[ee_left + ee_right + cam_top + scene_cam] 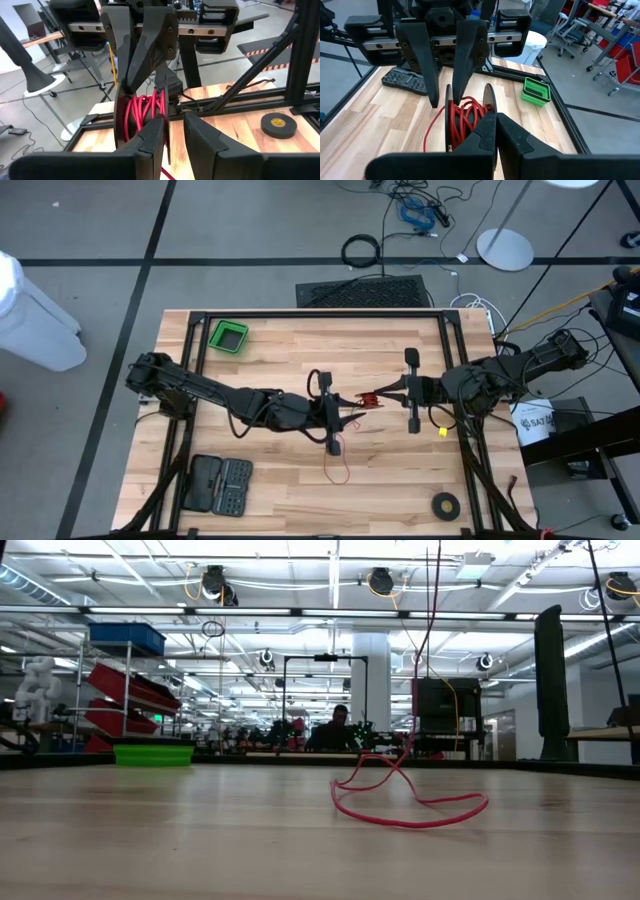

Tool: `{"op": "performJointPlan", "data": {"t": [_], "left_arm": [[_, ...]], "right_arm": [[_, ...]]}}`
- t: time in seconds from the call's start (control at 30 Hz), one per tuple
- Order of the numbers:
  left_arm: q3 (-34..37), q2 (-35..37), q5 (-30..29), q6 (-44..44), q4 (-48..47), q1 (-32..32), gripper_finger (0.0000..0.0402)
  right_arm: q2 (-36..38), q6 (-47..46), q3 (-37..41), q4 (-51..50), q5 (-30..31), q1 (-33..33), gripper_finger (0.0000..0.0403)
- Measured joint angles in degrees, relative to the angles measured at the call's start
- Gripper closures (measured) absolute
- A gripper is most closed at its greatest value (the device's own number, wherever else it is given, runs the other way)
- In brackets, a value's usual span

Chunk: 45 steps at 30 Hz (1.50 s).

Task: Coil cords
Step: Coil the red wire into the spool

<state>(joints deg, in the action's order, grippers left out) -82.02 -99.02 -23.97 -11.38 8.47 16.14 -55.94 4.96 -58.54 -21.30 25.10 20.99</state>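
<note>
Red cord (pixel 368 400) coil at worktop (pixel 290 490) centre, between my tools. Right tool (pixel 383 396) clamps spool from 3 o'clock; left tool (pixel 342 406) part-open at 9. Light, stiff spool; grip rim, not loops.
</note>
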Motion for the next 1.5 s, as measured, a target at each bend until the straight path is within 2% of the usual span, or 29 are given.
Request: {"op": "performJointPlan", "data": {"t": [0.17,0.37,0.6,0.83,1.03,1.23,1.37,1.5], "left_arm": [[0.00,0.00,-0.01,0.47,-0.20,-0.04,0.0331],[0.00,0.00,-0.76,0.49,-0.35,-0.04,0.0392],[0.00,0.00,-1.77,0.49,-0.33,0.05,0.0397],[0.00,0.10,-2.23,0.31,-0.07,0.00,0.0398],[0.02,2.39,-2.19,1.61,-2.44,0.45,0.0399],[0.02,6.63,-0.68,3.44,-9.25,2.96,0.0400],[0.02,9.17,-0.33,3.47,-12.03,5.15,0.0400],[0.02,10.86,-0.28,3.53,-12.56,7.22,0.0400]], "right_arm": [[0.00,0.17,0.00,0.00,-0.01,0.00,0.0403],[0.00,0.27,0.04,-0.04,-0.04,0.00,0.0403],[0.00,0.41,0.04,0.09,-2.08,-0.04,0.0400],[0.48,0.69,-1.23,-1.78,-2.25,-0.04,0.0351],[0.61,-4.64,-7.70,-12.10,3.09,1.45,0.0305],[0.85,-10.18,-7.89,-19.43,3.26,4.00,0.0292],[0.76,-13.70,-2.57,-15.33,2.68,6.27,0.0292],[0.66,-12.61,7.75,0.59,-0.36,7.85,0.0292]]}}
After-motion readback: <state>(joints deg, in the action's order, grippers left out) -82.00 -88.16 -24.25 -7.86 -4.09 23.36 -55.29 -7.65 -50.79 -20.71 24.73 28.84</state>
